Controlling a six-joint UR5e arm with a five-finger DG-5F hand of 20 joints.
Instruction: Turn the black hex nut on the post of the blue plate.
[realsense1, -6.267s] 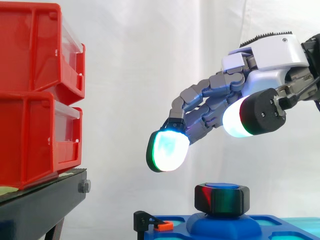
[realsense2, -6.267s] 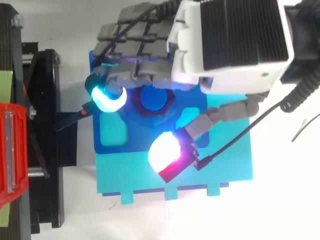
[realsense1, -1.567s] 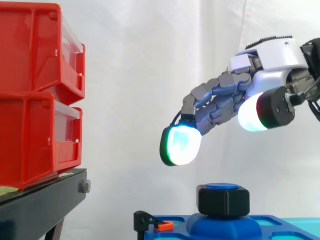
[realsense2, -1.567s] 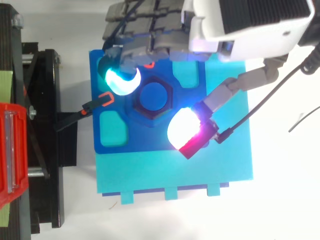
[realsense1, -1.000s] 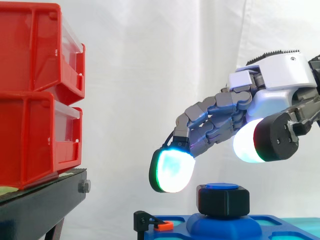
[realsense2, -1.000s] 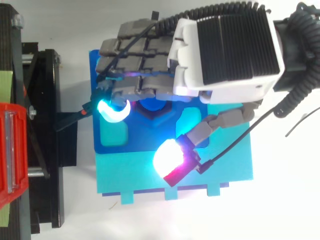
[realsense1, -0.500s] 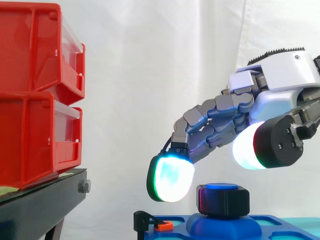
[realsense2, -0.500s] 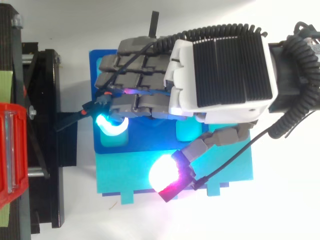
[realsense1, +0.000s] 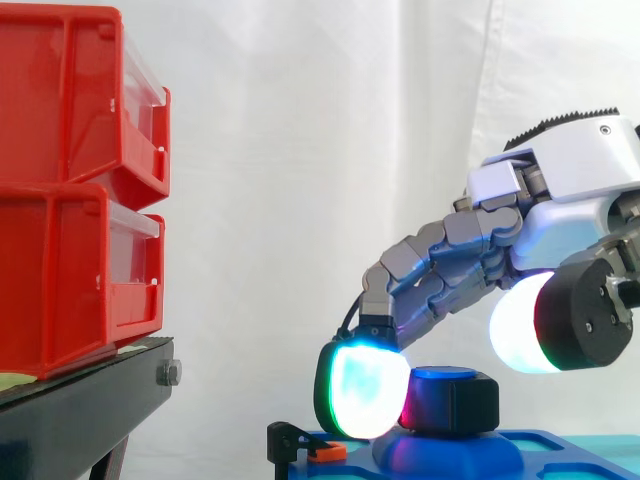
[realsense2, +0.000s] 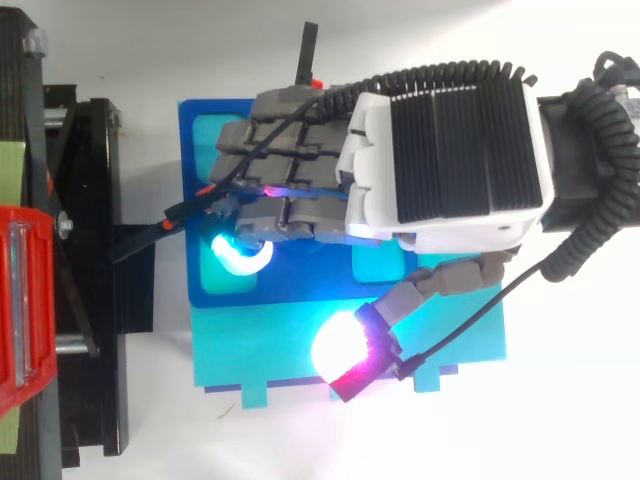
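Hand (realsense1: 585, 165) is lower than 0.5 s ago: its cyan-green fingertip pad (realsense1: 362, 393) was above the nut's top and is now level with the nut (realsense1: 452, 402), on its left side

Nearest the side camera: thumb pad (realsense1: 530, 320), white with a black back, up and right of the nut and clear of it. In top view the thumb pad (realsense2: 345, 352) hangs over the cyan base (realsense2: 260, 350), well off the fingers

Hand state: spread. Fingers are bent down over the nut and the thumb is held wide, so nothing is pinched. Fingertip pad overlaps the nut's left face in side view; can't tell if it touches or sits just beside

Nut is on the post (realsense1: 445, 374), whose blue cap shows just above it, on the raised hub of the plate (realsense1: 545, 448). Pink glow on the nut's left face and on the hub below. In top view the nut is hidden under the fingers; the fingertip pad (realsense2: 243, 257) shows at the plate's (realsense2: 200, 130) left half

Left edge of the plate: small black clamp (realsense1: 283, 440) with an orange tip

Further left: two red bins (realsense1: 70, 190) stacked on the black stand (realsense1: 80, 410)

White curtain (realsense1: 300, 150) at the back
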